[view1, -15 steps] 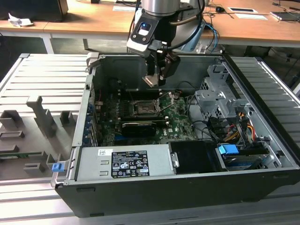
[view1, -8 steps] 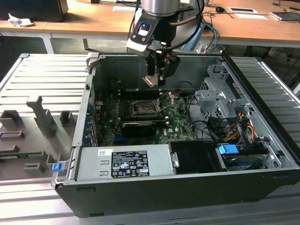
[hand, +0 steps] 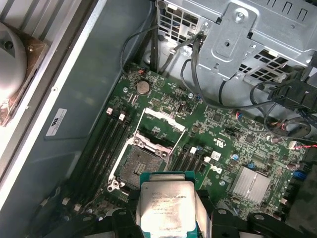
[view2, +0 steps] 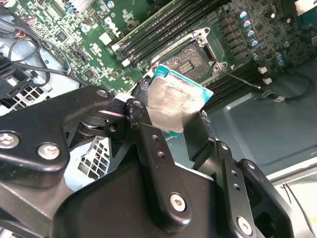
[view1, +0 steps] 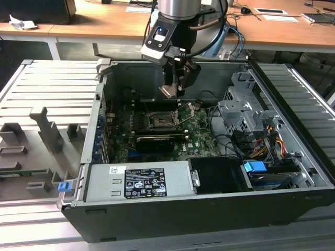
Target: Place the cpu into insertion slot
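My gripper (view1: 174,88) hangs inside the open computer case (view1: 293,204), a little above the motherboard, shut on the cpu (view1: 168,91). In both wrist views the cpu (view2: 174,101) (hand: 167,208) is a silver-grey square on a teal base, pinched at two opposite edges by the black fingers (view2: 142,121) (hand: 207,214). The insertion slot (view1: 159,121) (view2: 194,57) (hand: 142,163) lies below and slightly ahead of the chip. Its dark socket is bare, its metal frame (hand: 159,123) is swung up, and its wire lever (view2: 238,79) is released. Chip and socket are apart.
Black memory slots (hand: 106,144) run beside the socket. A long black card (view1: 155,141) lies in front of it, then the power supply (view1: 138,180). A drive cage (view1: 246,112) with cables fills the exterior view's right. A grey fixture plate (view1: 42,130) sits outside the case.
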